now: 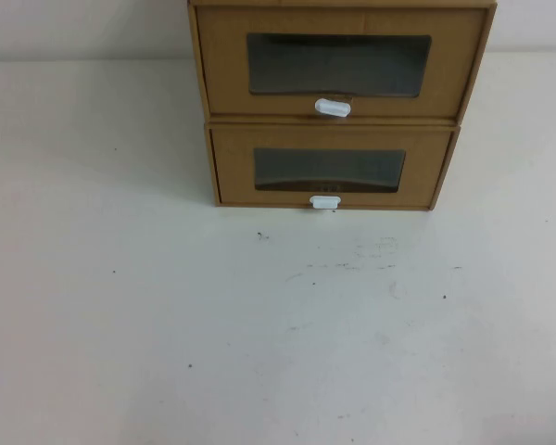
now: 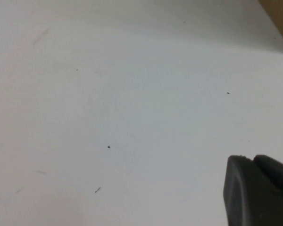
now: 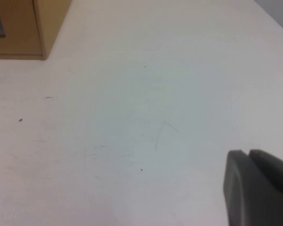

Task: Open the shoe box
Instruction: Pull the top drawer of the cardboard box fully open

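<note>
Upper shoe box point(image 1: 222, 56) stacked on lower shoe box point(image 1: 232, 167), far side of white scuffed worktop point(image 1: 167, 324). Brown cardboard, drawers closed, each with dark window point(image 1: 339, 65) and white rounded pull tab point(image 1: 333, 108). Contents unreadable. My right gripper point(image 3: 250, 160) closed, empty, over bare worktop near stack. My left gripper point(image 2: 253, 165) over worktop, closed, empty.

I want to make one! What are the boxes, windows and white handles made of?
Shoe boxes: likely cardboard, matte brown with a papery look. Windows: probably clear plastic, slightly shiny. Handles: smooth white plastic, it seems. Left hand and right hand hang over the white table.
</note>
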Controlling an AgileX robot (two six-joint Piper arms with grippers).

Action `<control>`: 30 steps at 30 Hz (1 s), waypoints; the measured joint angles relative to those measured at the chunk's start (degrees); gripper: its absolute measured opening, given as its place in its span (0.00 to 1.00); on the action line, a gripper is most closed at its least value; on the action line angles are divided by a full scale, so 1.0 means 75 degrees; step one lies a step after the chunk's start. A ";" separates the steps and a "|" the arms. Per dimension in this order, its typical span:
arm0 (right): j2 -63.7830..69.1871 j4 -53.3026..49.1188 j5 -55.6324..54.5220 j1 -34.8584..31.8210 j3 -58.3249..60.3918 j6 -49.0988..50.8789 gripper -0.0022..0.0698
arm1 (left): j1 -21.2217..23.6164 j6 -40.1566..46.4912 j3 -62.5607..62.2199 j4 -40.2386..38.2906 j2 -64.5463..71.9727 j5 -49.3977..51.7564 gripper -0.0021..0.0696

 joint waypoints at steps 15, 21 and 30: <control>0.0000 -0.0181 0.0000 0.0000 0.0000 0.0000 0.00 | 0.0000 0.0000 0.0000 0.0000 0.0000 0.0000 0.02; 0.0000 -0.0181 0.0000 0.0000 0.0000 0.0000 0.00 | 0.0000 0.0000 0.0000 0.0000 0.0000 0.0000 0.02; 0.0000 -0.0181 0.0000 0.0000 0.0000 0.0000 0.00 | 0.0000 0.0000 0.0000 0.0000 0.0000 0.0000 0.02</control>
